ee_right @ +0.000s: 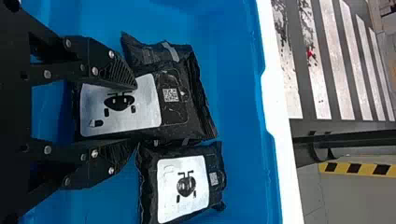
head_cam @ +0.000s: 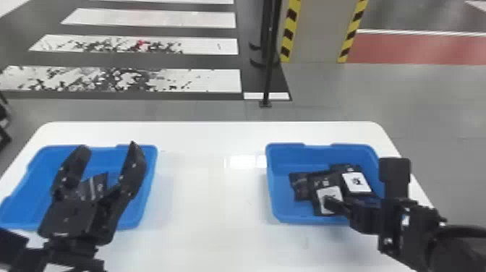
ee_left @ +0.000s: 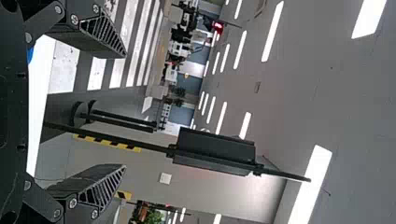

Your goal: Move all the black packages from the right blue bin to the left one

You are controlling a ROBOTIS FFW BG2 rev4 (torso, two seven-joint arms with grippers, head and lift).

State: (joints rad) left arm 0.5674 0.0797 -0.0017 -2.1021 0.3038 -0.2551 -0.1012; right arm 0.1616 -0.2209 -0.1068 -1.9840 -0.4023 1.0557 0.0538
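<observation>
In the left bin (head_cam: pixel 149 177), one package (head_cam: pixel 97 186) is being contained; three are being left in the right bin (head_cam: pixel 273 184), left gripper (head_cam: pixel 108 144) spread and right gripper (ee_right: pixel 136 114) closing.

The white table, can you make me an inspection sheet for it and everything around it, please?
Surface: white table, with a shiny reflection between the bins.
Job's things: right blue bin holds at least three black packages, overlapping; left blue bin holds at least one, partly hidden.
Clutter: nothing seen.
Grippers: left gripper open, over the left bin; right gripper closing, at a labelled package.
Cables: maybe one, a dark curve on the right arm.
Surroundings: striped floor, black pole, yellow-and-black-edged pillar.
</observation>
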